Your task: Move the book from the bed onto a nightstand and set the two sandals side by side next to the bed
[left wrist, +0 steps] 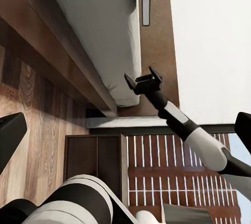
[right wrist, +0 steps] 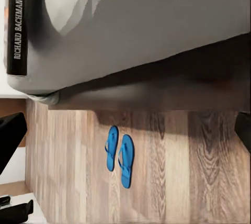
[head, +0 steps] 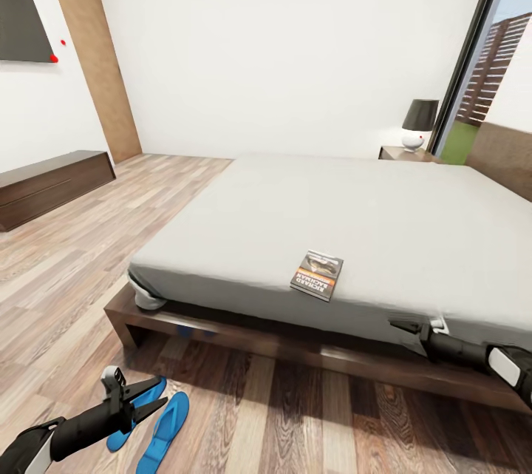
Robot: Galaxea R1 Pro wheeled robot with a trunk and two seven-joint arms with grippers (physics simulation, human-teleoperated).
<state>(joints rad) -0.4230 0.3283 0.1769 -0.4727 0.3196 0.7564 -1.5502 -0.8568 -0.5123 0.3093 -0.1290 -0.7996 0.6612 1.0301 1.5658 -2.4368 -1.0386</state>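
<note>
The book (head: 318,274), dark-covered with an orange band, lies flat on the pale mattress near the edge of the bed (head: 384,215); its spine (right wrist: 18,25) also appears in the right wrist view. Two blue sandals (head: 164,430) (head: 135,409) lie side by side on the floor beside the bed frame, and again in the right wrist view (right wrist: 111,148) (right wrist: 126,160). My left gripper (head: 159,394) hovers open well above the floor. My right gripper (head: 403,326) is open at the mattress edge, right of the book, and shows open in the left wrist view (left wrist: 142,81).
A nightstand (head: 403,154) carrying a black-shaded lamp (head: 420,123) stands at the bed's far corner by the window. A long low dark bench (head: 52,182) runs along the left wall. Wood-plank floor (head: 281,415) lies open in front of the bed.
</note>
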